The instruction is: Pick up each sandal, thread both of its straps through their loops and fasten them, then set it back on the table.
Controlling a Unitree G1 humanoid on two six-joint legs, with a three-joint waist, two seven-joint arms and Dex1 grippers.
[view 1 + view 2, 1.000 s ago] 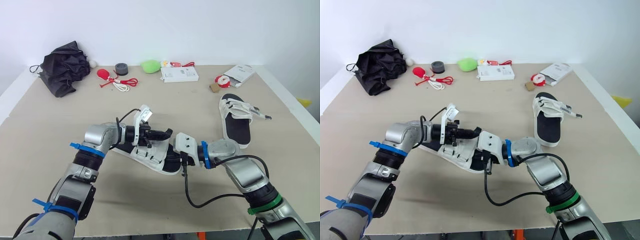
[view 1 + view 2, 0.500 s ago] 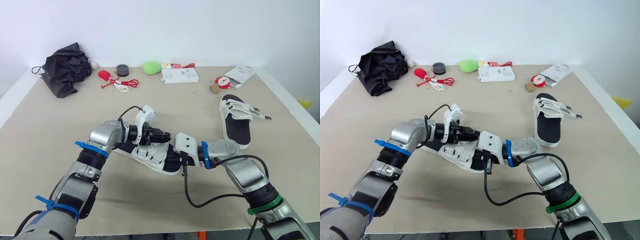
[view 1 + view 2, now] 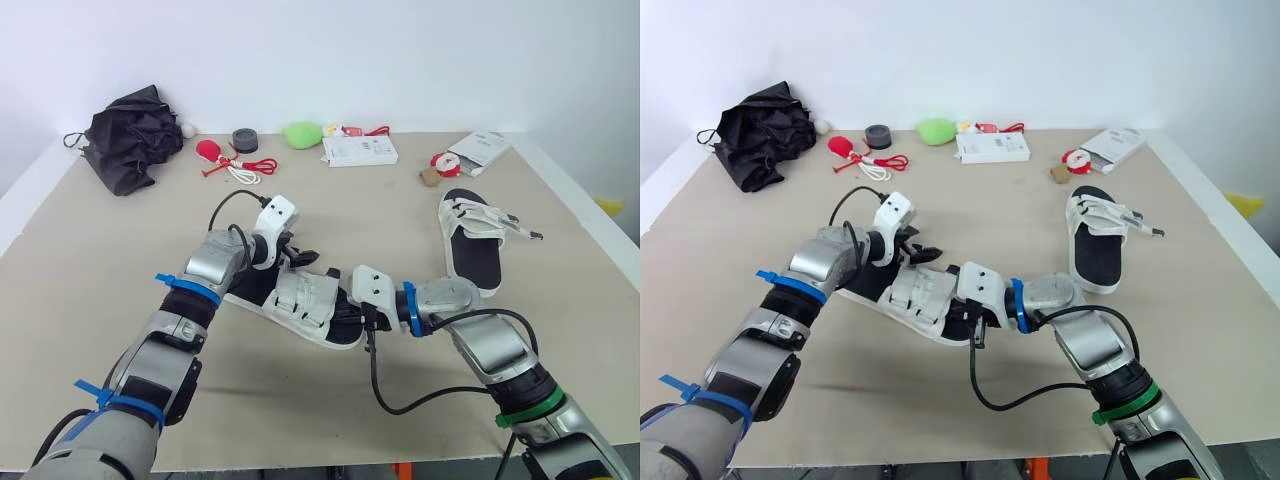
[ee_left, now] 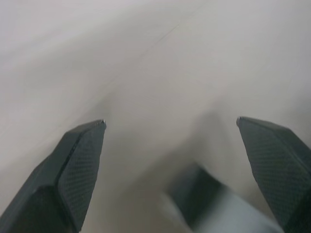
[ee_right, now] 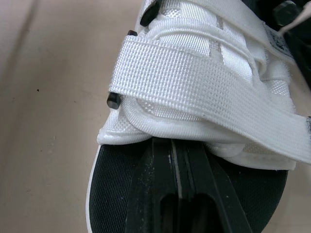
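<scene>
Left gripper (image 3: 300, 256) is wide open with nothing in it, hovering over the far edge of the near sandal (image 3: 300, 298), which lies flat mid-table (image 3: 90, 280) with both white straps folded across it. Right gripper (image 5: 175, 145) is closed, its fingers pressed together on the black footbed at the sandal's right end, tips against the front strap. The second sandal (image 3: 472, 250) sits well apart, far right.
</scene>
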